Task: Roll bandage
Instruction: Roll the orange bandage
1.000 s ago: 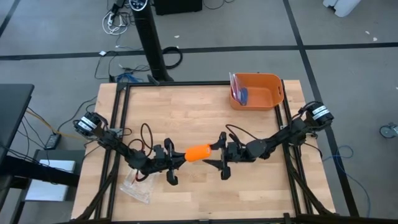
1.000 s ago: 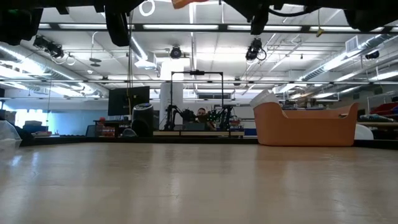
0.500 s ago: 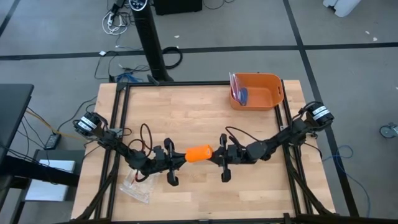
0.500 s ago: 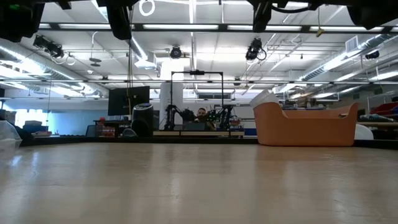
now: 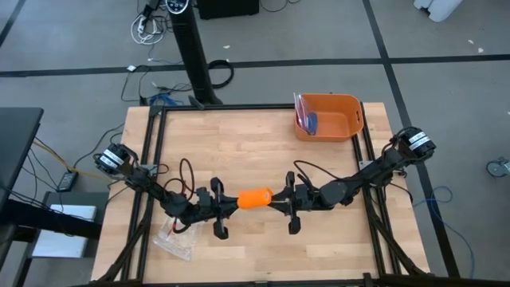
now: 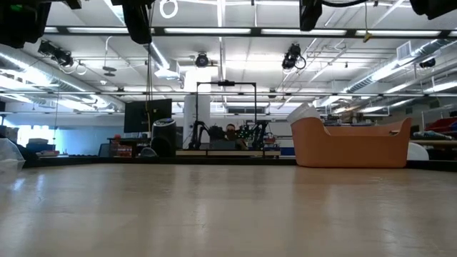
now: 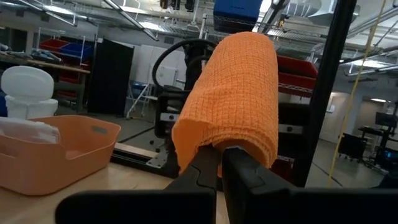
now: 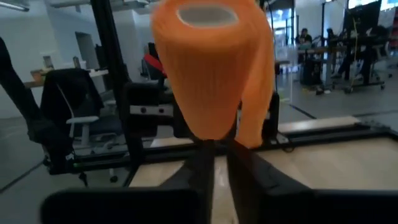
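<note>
The bandage is a bright orange roll held in the air between my two grippers, above the middle of the table. It lies left to right. My left gripper is shut on its left end and my right gripper is slightly open at its right end. The left wrist view shows the roll's woven side above the shut fingers. In the right wrist view the roll shows end-on with a pale hollow core, and a loose flap lies along one side. The low view shows no bandage. My left gripper pinches the edge of the roll's left end between its two fingers. It comes about level from the table's left, along the roll. The roll is lifted clear of the table. My right gripper has its two fingers slightly parted at the roll's right end. It comes level from the table's right, along the roll. Whether a finger reaches into the core, I cannot tell.
An orange plastic bin stands at the table's far right with blue and red things inside; it also shows in the low view. A crinkled clear plastic bag lies near the front left. Black frame rails run along the table's edges.
My right gripper stood open beside the roll's right end and is now only slightly open. The roll slanted with its right end toward the far edge and now lies straight across between the two grippers.
</note>
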